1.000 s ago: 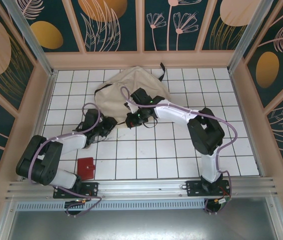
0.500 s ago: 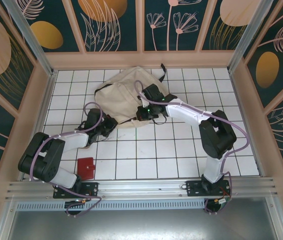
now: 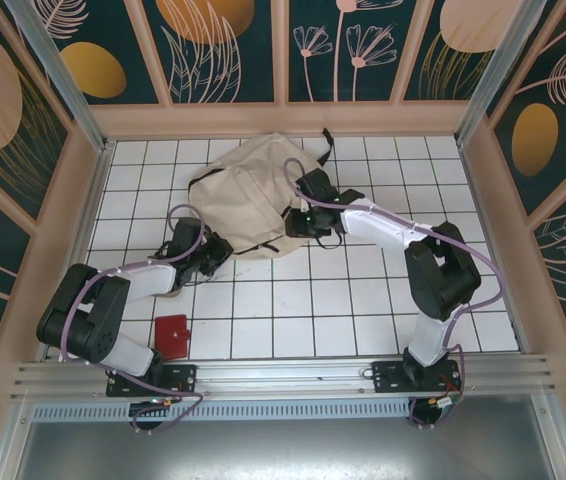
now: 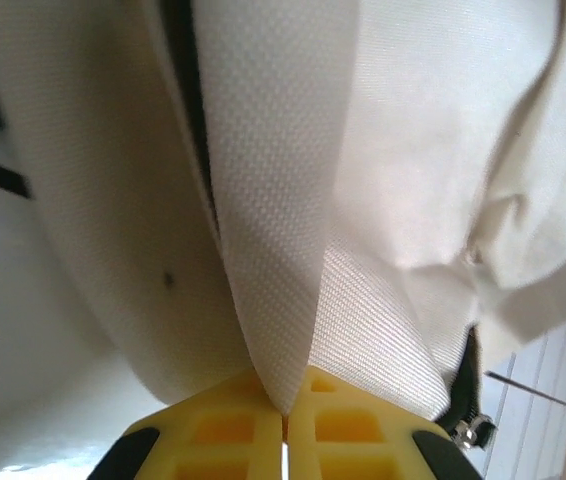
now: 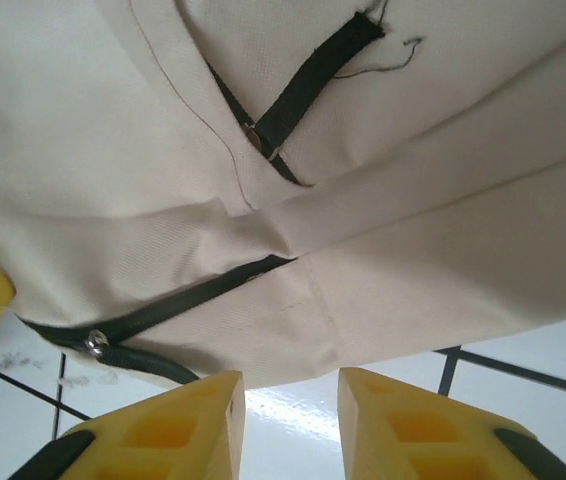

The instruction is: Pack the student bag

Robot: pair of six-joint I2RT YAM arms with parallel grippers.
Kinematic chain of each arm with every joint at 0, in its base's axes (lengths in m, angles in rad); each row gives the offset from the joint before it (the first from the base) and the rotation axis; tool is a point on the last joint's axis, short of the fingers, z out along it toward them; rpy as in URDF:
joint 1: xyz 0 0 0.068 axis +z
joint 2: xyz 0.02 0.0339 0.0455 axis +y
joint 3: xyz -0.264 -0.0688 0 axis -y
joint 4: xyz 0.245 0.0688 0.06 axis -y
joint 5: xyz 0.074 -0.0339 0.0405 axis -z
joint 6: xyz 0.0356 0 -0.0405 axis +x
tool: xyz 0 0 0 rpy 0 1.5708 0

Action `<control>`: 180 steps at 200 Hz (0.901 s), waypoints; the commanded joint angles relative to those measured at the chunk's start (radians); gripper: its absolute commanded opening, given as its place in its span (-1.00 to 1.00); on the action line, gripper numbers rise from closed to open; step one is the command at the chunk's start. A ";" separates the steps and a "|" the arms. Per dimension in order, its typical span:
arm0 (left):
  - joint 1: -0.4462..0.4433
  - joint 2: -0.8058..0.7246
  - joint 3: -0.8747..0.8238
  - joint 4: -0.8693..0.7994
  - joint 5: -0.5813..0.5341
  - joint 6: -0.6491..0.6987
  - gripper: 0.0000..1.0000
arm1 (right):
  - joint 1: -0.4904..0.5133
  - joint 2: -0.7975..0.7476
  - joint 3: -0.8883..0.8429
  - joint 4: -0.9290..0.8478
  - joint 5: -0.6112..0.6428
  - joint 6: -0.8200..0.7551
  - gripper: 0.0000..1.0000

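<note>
The student bag, a big cream fabric backpack with black zipper lines, lies at the back middle of the tiled floor. My left gripper sits at the bag's near-left edge; in the left wrist view its yellow fingers are shut on a fold of the bag's cloth. My right gripper is at the bag's near-right edge. In the right wrist view it stands open just short of the bag's hem, nothing between its fingers, with a black zipper line above left.
A small red flat item lies on the tiles at the near left. A black strap sticks out behind the bag. Peach frame walls ring the white tiled floor.
The right gripper moved right along the bag's near edge and opened, letting go of the black zipper pull. The left gripper closed on the bag's fold and stayed in place.
</note>
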 commanded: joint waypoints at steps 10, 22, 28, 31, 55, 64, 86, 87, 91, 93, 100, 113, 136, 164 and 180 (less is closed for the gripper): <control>-0.076 0.004 0.070 -0.005 0.116 0.064 -1.00 | 0.004 -0.060 -0.068 0.098 0.072 0.163 -0.33; -0.113 0.022 0.078 0.019 0.121 0.046 -1.00 | 0.001 -0.075 -0.085 0.121 0.096 0.206 -0.33; -0.132 0.033 0.088 0.027 0.124 0.040 -1.00 | 0.001 -0.083 -0.092 0.125 0.115 0.231 -0.33; -0.145 0.039 0.097 0.029 0.127 0.038 -1.00 | 0.001 -0.087 -0.095 0.125 0.128 0.243 -0.32; -0.232 0.088 0.186 0.027 0.142 0.052 -0.86 | -0.029 -0.120 -0.143 0.134 0.189 0.344 -0.31; -0.246 0.092 0.213 0.014 0.143 0.063 -0.57 | -0.049 -0.135 -0.169 0.146 0.192 0.377 -0.30; -0.245 0.072 0.255 -0.062 0.116 0.097 0.12 | -0.067 -0.180 -0.210 0.191 0.177 0.394 -0.08; -0.247 0.070 0.256 -0.070 0.115 0.099 0.14 | -0.067 -0.181 -0.210 0.191 0.177 0.394 -0.08; -0.246 0.064 0.262 -0.094 0.106 0.105 0.18 | -0.067 -0.184 -0.209 0.188 0.177 0.397 -0.06; -0.246 0.059 0.264 -0.100 0.103 0.109 0.20 | -0.066 -0.186 -0.209 0.187 0.177 0.397 -0.05; -0.245 0.042 0.270 -0.143 0.084 0.121 0.27 | -0.066 -0.189 -0.207 0.185 0.152 0.402 0.01; -0.244 0.006 0.284 -0.236 0.024 0.145 0.38 | -0.067 -0.185 -0.202 0.156 0.135 0.423 0.08; -0.226 -0.066 0.293 -0.385 -0.083 0.170 0.55 | -0.054 -0.177 -0.216 0.119 0.110 0.501 0.13; -0.178 -0.158 0.282 -0.516 -0.196 0.194 0.72 | 0.004 -0.137 -0.224 0.140 0.070 0.564 0.18; -0.149 -0.198 0.291 -0.555 -0.250 0.212 0.74 | 0.035 -0.085 -0.187 0.124 0.080 0.556 0.19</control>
